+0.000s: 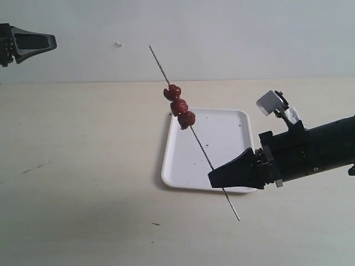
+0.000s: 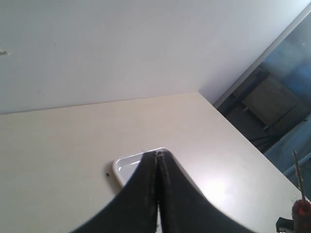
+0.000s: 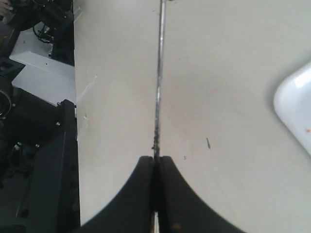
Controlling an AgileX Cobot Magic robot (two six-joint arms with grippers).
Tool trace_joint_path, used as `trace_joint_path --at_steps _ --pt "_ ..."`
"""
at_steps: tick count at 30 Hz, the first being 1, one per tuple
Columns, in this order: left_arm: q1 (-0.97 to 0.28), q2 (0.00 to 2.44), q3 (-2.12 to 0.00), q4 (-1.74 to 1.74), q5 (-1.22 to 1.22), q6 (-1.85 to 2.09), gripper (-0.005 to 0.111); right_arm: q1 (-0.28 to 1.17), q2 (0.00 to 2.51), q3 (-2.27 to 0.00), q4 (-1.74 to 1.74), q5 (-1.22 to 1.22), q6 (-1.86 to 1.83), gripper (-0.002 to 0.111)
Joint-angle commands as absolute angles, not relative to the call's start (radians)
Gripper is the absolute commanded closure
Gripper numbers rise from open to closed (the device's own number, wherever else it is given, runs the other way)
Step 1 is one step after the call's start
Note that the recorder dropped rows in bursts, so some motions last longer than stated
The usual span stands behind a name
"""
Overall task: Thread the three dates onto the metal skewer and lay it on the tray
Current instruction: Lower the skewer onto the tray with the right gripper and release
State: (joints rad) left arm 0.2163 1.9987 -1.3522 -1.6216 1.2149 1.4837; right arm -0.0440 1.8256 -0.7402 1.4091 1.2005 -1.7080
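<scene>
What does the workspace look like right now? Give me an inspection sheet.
Surface: pale table, a few faint marks.
Job's things: three dates threaded on the metal skewer, which is held slanted and not yet laid down; tray holds only specks.
Clutter: small dark specks on the table.
Grippers: right gripper jaws shut on the skewer; left gripper raised, jaws shut, empty.
Cables: nothing seen on the surface.
Surroundings: white wall; dark equipment past the table edge.
</scene>
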Motion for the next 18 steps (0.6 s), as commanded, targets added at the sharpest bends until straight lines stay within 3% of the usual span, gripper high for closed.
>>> trace_joint_path --at_steps 1,7,18 --pt "0.216 1.989 -1.347 -1.638 1.221 1.490 0.107 -0.041 1.823 -0.735 1.412 1.221 -1.726 0.108" --pt "0.216 1.989 -1.347 -1.637 1.221 1.490 0.107 -0.041 1.823 -0.735 1.480 1.221 -1.603 0.108" --pt "0.216 1.989 -1.333 -1.636 1.221 1.490 0.107 -0.022 1.823 -0.735 1.575 0.806 -1.348 0.108"
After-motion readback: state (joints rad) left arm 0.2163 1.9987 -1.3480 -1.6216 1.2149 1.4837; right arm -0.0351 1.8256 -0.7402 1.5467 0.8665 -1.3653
